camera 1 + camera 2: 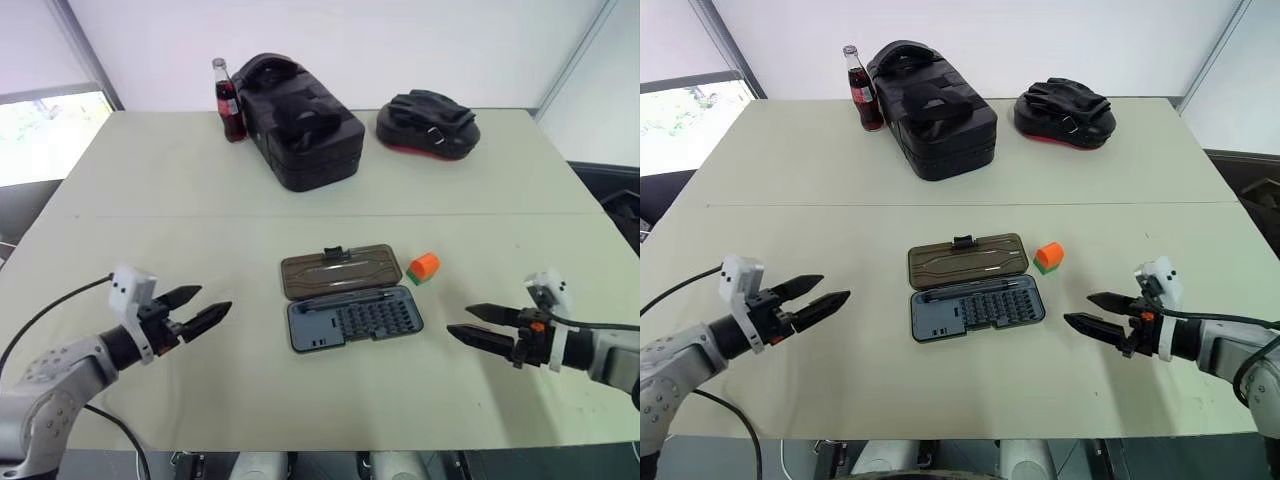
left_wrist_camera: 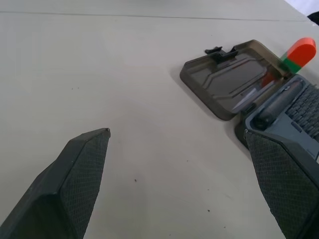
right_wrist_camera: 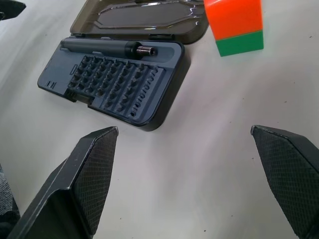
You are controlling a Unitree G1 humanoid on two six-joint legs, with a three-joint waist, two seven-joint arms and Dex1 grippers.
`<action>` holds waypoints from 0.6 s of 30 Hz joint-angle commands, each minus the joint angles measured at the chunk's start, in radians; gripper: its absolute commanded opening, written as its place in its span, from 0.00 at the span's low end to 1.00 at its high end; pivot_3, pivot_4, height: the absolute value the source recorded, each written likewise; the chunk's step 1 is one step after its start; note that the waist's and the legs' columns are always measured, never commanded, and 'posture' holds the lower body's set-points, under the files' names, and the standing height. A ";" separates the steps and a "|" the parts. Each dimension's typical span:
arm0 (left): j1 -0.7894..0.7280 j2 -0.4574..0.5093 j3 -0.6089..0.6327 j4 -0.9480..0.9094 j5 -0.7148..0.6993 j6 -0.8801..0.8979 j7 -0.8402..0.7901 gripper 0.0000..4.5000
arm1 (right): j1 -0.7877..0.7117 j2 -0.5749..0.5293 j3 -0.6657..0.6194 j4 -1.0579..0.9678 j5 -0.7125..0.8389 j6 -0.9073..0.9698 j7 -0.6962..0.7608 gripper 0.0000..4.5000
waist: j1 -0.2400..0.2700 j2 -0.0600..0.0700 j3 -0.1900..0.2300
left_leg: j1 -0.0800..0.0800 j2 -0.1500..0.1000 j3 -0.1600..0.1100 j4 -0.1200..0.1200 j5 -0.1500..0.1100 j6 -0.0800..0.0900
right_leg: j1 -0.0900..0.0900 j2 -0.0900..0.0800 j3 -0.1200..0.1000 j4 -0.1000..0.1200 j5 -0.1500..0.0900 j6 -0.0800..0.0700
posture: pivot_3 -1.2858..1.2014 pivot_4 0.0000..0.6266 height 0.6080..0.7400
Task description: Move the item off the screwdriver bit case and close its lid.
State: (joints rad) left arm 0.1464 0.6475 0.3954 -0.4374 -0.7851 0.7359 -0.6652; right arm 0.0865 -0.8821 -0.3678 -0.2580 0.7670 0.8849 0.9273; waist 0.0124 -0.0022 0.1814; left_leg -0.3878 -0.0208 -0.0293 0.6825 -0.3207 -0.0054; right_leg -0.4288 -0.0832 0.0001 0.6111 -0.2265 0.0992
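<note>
At frame centre the case [image 1: 354,316] lies open, lid [image 1: 335,270] flat behind it, block [image 1: 423,267] just right of the lid. Both end effectors, left [image 1: 200,309] and right [image 1: 470,324], hang spread and empty. A careless swing shutting the lid could catch the block.

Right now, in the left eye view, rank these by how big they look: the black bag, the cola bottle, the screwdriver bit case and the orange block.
1. black bag
2. screwdriver bit case, lid open flat
3. cola bottle
4. orange block
</note>
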 commanded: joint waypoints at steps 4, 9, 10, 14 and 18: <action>0.023 -0.037 0.031 -0.054 -0.029 -0.018 0.037 1.00 | -0.035 0.020 0.009 0.003 -0.008 -0.028 -0.008 0.99 | 0.000 0.000 0.000 | 0.000 0.000 0.000 0.000 0.000 0.000 | 0.000 0.000 0.000 0.000 0.000 0.000 | 0.52 0.24 1.00; 0.018 -0.038 0.034 -0.037 -0.009 -0.045 0.037 1.00 | -0.043 0.022 0.025 0.026 -0.025 -0.040 -0.007 0.99 | 0.000 0.000 0.000 | 0.000 0.000 0.000 0.000 0.000 0.000 | 0.000 0.000 0.000 0.001 0.000 0.000 | 0.52 0.24 1.00; 0.013 -0.042 0.032 -0.032 -0.006 -0.052 0.038 1.00 | -0.048 0.018 0.027 0.031 -0.026 -0.038 -0.004 0.99 | 0.000 0.000 0.000 | 0.000 0.000 0.000 0.000 0.000 0.000 | 0.000 0.000 0.000 0.001 0.000 0.000 | 0.52 0.24 1.00; 0.017 -0.056 0.020 -0.027 -0.009 -0.058 0.041 1.00 | -0.069 0.016 0.035 0.025 -0.024 -0.025 -0.008 0.99 | -0.001 0.000 0.000 | 0.000 0.000 0.000 0.001 0.000 0.000 | 0.000 0.000 0.000 0.001 0.000 0.000 | 0.52 0.24 1.00; 0.020 -0.050 0.013 -0.028 -0.005 -0.057 0.037 1.00 | -0.066 0.025 0.037 0.017 -0.030 -0.030 -0.014 0.99 | -0.001 0.000 0.000 | 0.001 0.000 0.000 0.001 0.000 0.000 | 0.000 0.001 0.000 0.002 0.000 0.000 | 0.52 0.24 1.00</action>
State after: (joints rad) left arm 0.1647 0.5895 0.4049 -0.4522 -0.7929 0.6917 -0.6271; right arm 0.0236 -0.8551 -0.3220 -0.2137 0.7348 0.8660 0.9128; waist 0.0118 -0.0021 0.1811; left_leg -0.3871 -0.0210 -0.0291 0.6832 -0.3205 -0.0056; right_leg -0.4284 -0.0825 0.0004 0.6126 -0.2263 0.0993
